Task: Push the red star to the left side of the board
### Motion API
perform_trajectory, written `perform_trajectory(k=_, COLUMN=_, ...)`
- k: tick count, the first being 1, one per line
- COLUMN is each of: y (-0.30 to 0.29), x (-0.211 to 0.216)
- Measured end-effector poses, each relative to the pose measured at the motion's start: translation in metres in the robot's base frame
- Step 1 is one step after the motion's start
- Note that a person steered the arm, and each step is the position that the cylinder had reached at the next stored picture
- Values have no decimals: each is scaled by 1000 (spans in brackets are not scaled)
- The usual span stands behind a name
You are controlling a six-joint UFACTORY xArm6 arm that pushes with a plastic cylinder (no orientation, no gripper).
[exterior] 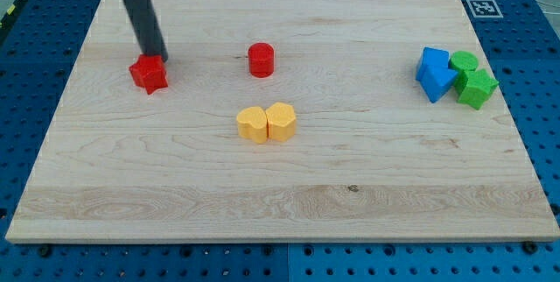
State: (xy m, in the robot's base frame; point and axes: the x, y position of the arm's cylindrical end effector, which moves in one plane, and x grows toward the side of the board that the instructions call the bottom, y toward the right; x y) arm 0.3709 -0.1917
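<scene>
Red star [149, 74] touches my tip [162, 58], lower left.

A single camera looks down on the wooden board [280, 186] from above and in front, tilted — the board's far edge at the view's top appears shorter than the near edge at the bottom. It stands far enough back to take in nearly the whole board, with blue perforated table [542, 72] showing around it. The bottom corners seem slightly cropped — hard to be sure.
</scene>
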Motion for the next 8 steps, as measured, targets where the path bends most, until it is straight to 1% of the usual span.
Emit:
perform_trajectory(k=1, y=-1, x=9)
perform_trajectory(k=2, y=17, x=-4)
perform_trajectory(k=4, y=36, x=16)
perform_trajectory(k=6, y=16, x=20)
perform_trajectory(k=8, y=14, x=35)
